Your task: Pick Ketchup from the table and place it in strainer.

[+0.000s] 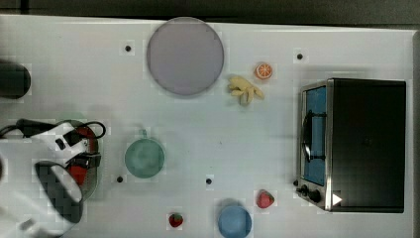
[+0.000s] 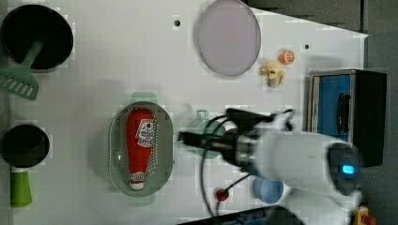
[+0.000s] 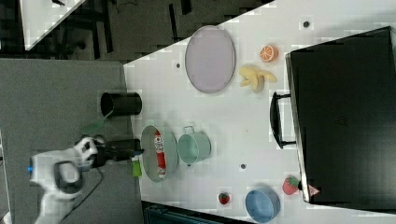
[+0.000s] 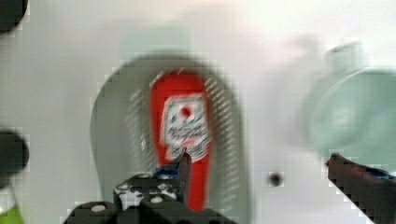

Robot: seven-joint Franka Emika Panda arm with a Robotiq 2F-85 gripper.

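Ketchup (image 2: 140, 146) lies flat in strainer (image 2: 117, 159), label up. Gripper (image 4: 257, 163) spread wide, empty. We judge bottle light, stiff, slick plastic; grasp across mid-body.

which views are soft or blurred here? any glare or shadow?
Wrist view: smeared; the ketchup label is unreadable, the strainer holes streak, the green cup is a haze. Left view: crispest, the bottle lies in the strainer under even light, with a soft shadow to the left of it. Top view: arm hides most of the strainer. No strong glare.
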